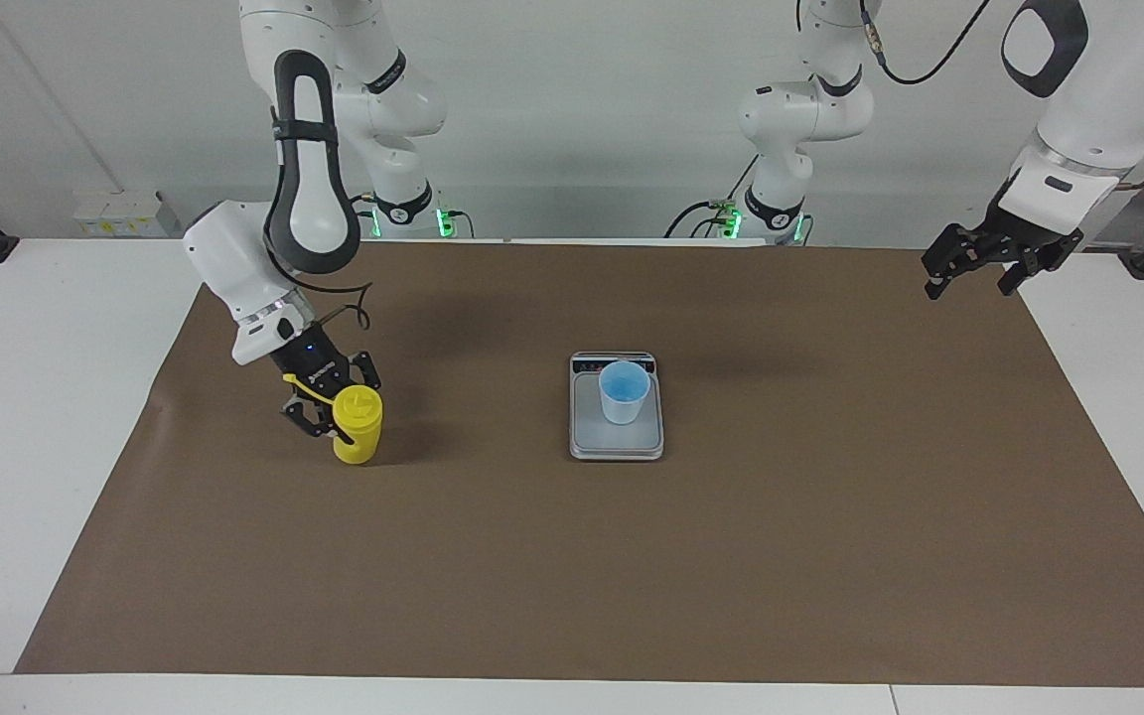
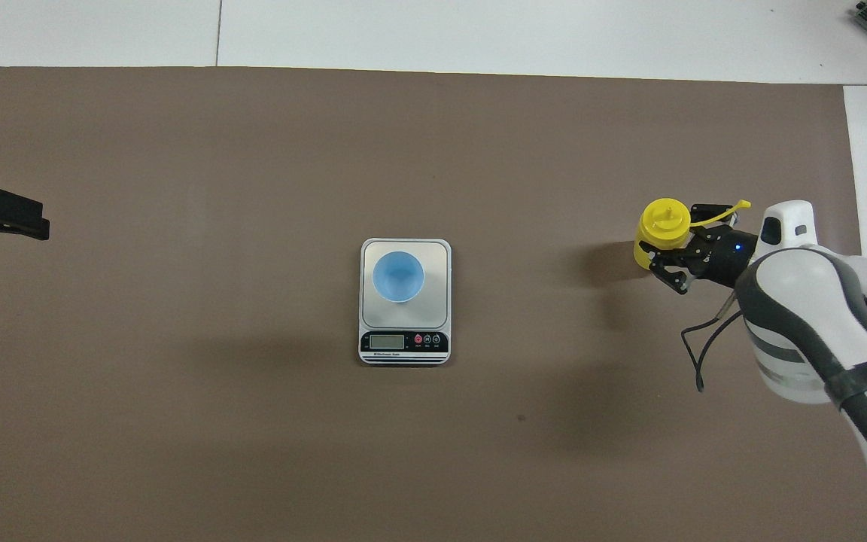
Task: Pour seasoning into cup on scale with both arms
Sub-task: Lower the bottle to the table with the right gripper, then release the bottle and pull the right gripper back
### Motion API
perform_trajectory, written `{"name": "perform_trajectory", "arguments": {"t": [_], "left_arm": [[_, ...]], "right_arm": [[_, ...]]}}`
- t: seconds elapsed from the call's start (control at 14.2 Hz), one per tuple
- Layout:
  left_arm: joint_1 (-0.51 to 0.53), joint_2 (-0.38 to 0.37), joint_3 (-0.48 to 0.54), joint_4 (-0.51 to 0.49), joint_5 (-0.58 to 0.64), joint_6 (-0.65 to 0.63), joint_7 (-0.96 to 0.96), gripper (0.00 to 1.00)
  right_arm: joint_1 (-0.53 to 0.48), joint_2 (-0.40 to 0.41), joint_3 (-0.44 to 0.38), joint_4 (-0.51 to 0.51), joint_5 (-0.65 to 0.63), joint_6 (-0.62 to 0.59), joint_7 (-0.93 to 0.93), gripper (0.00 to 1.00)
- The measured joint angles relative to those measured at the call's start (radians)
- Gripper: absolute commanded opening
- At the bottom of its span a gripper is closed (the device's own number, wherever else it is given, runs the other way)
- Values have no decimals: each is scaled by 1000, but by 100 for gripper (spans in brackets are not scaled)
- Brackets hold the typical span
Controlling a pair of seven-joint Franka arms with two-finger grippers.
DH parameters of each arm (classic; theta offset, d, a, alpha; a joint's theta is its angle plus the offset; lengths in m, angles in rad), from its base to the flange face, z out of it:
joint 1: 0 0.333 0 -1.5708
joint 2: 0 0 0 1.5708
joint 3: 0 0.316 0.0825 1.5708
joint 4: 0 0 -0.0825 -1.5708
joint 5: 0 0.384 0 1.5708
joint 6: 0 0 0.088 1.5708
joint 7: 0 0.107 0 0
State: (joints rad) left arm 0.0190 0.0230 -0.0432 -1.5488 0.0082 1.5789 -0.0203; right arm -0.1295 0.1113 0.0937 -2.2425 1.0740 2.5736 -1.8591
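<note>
The yellow seasoning bottle is held nearly upright just above the brown mat toward the right arm's end of the table, level with the scale. My right gripper is shut on the bottle, one finger on each side of its upper body; the gripper and the bottle also show in the overhead view, with the cap strap trailing over the gripper. The light-blue cup stands on the grey scale at the mat's middle. My left gripper waits open, in the air over the mat's edge at the left arm's end.
The brown mat covers most of the white table. The scale's dark display strip faces the robots. White table margins lie at both ends.
</note>
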Motion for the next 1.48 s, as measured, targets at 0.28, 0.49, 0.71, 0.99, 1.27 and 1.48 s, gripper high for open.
{"name": "perform_trajectory", "arguments": {"t": [0.28,0.49,0.71,0.99,1.27,1.48], "left_arm": [[0,0,0,0,0,0,0,100],[0,0,0,0,0,0,0,100],[0,0,0,0,0,0,0,100],[0,0,0,0,0,0,0,100],[0,0,0,0,0,0,0,100],[0,0,0,0,0,0,0,100]], "right_arm": [[-72,-2,0,-20,51,-86,-101,38],[-93,-7,-1,-21,51,-118,-101,82],[-104,-14,-1,-22,51,-120,-101,100],[-146,-24,-1,-34,40,-121,-103,100],[-202,-32,-2,-61,-59,-122,-110,100],[-244,-34,-3,-65,-128,-122,-110,100]]}}
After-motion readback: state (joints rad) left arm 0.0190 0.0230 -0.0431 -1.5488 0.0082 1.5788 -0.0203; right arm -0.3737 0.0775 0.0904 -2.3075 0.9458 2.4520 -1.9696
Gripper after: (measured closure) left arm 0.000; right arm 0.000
